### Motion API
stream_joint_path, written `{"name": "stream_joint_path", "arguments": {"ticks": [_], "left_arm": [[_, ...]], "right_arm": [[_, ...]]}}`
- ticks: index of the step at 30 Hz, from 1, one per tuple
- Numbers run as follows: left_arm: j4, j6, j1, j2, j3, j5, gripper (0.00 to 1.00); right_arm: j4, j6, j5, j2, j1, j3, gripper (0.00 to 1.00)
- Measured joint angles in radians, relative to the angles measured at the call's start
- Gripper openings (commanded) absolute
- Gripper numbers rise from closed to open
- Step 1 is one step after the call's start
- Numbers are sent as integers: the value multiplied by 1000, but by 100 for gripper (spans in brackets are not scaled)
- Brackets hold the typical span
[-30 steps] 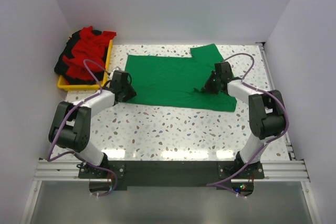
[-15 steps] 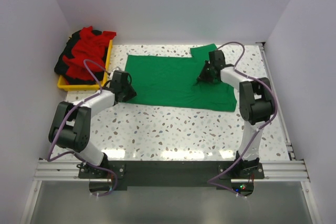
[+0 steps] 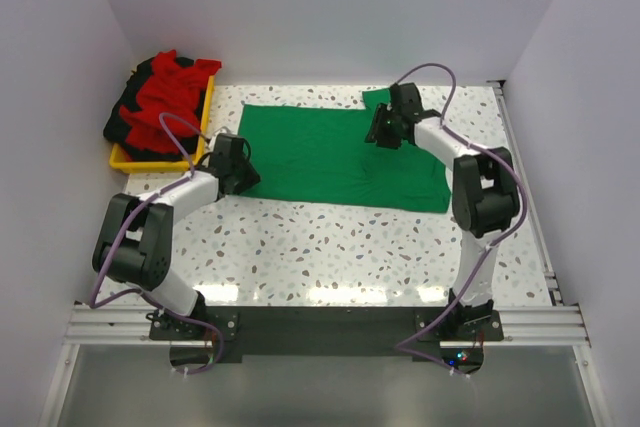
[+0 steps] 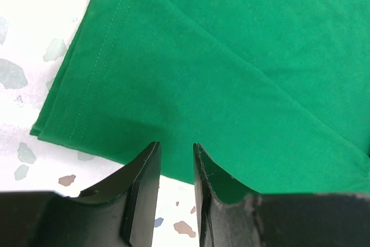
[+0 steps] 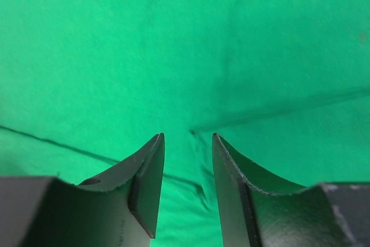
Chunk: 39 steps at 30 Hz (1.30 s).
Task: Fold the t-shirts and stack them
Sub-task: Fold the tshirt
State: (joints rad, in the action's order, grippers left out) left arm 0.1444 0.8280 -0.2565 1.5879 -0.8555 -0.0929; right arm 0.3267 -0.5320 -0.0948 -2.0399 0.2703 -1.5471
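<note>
A green t-shirt (image 3: 320, 152) lies spread flat on the speckled table, with one sleeve (image 3: 376, 98) at the back. My left gripper (image 3: 244, 171) sits low at the shirt's near left corner. In the left wrist view (image 4: 176, 146) its jaws stand a narrow gap apart over the shirt's hem (image 4: 98, 56), with bare table showing between them. My right gripper (image 3: 379, 137) is over the shirt's back right part. In the right wrist view (image 5: 188, 137) its jaws are apart, with a small wrinkle of green cloth (image 5: 199, 172) between them.
A yellow bin (image 3: 121, 158) at the back left holds a heap of red and black shirts (image 3: 163, 99). White walls enclose the table on three sides. A metal rail (image 3: 520, 147) runs along the right edge.
My right gripper has moved from the shirt's near right part toward the back and left, to near the sleeve. The left arm has not moved.
</note>
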Motion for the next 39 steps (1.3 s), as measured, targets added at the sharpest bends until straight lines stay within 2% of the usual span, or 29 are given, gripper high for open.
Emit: {"name": "stream_joint_path", "arguments": {"ticks": [4,11,17,26,31,39], "left_arm": [[2,0,0,0,-23,2,34],[-28,1,0,48,-128,10,34],[-64,5,0,127,-132,9,33],[-216,56,1,115,43,-13,31],[-281,95,1,37,158,-27,31],[-258,122,0,-125,310,-47,31]], "right_arm": [[38,8,53,81,-2,68,46],[46,-19,114,321,-64,293,46],[30,-62,134,350,-134,433,45],[-15,-135,149,354,-132,595,43],[-82,-189,151,446,-134,713,40],[-69,-247,140,620,-133,878,40]]}}
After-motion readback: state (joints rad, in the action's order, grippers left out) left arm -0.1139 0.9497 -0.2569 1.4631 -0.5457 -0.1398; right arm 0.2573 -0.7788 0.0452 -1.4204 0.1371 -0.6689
